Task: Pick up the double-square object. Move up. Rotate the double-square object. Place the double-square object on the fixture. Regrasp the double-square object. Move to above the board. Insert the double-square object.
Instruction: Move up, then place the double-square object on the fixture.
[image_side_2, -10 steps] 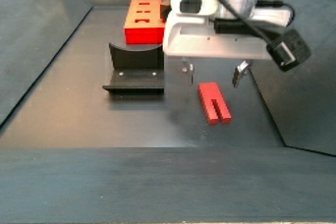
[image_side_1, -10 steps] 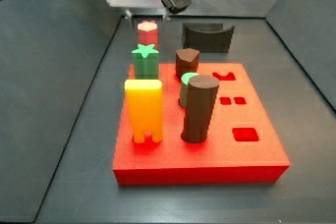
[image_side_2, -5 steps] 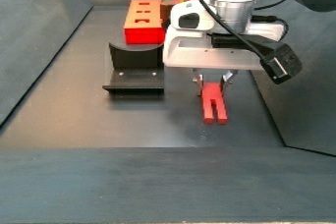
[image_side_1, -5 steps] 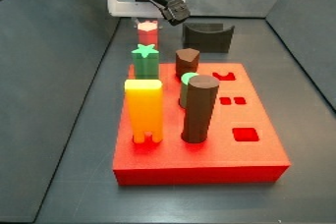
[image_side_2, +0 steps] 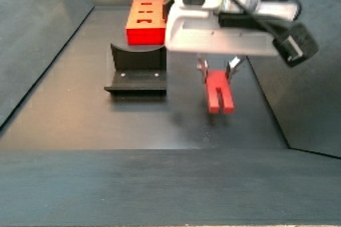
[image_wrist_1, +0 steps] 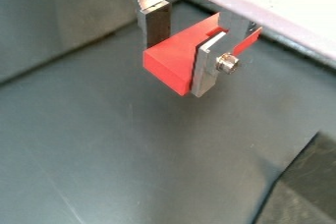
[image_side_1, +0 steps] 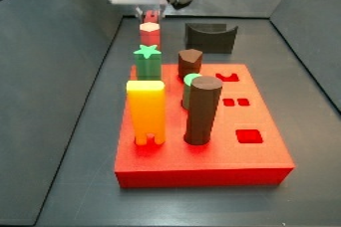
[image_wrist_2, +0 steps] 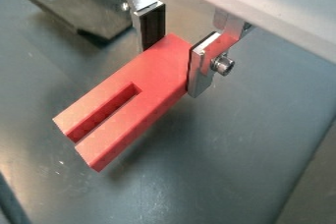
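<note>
No readable text, label or number anywhere.

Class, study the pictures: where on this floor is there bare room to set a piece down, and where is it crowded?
Bare floor lies in front of the fixture and beside the red bar held in the gripper, toward the near edge. Both side strips along the board are free. The board top is crowded with pegs.
</note>
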Robot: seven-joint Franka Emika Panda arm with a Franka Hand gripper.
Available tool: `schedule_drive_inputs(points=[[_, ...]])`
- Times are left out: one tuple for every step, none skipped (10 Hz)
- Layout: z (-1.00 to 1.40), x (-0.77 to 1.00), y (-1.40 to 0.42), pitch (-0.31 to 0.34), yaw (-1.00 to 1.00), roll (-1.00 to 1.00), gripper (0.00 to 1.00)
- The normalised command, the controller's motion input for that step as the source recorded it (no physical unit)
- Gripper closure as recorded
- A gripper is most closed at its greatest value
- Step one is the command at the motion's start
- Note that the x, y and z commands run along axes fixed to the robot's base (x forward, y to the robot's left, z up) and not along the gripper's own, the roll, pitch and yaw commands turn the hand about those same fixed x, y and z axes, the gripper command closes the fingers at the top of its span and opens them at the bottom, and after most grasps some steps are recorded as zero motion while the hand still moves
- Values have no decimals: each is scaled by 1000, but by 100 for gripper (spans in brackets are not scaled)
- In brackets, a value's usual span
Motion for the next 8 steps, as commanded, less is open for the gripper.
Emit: schedule_drive_inputs(points=[[249, -17, 6, 53, -21, 59, 100], [1000, 0, 0, 0, 0, 0, 100], [1000, 1, 0, -1, 2, 12, 100], [1000, -8, 2, 19, -3, 18, 100], [1000, -11, 4, 23, -8, 26, 100], [1000, -18, 7, 38, -23, 50, 100], [1000, -23, 10, 44, -28, 66, 100], [1000, -26, 11, 48, -27, 78, 100]])
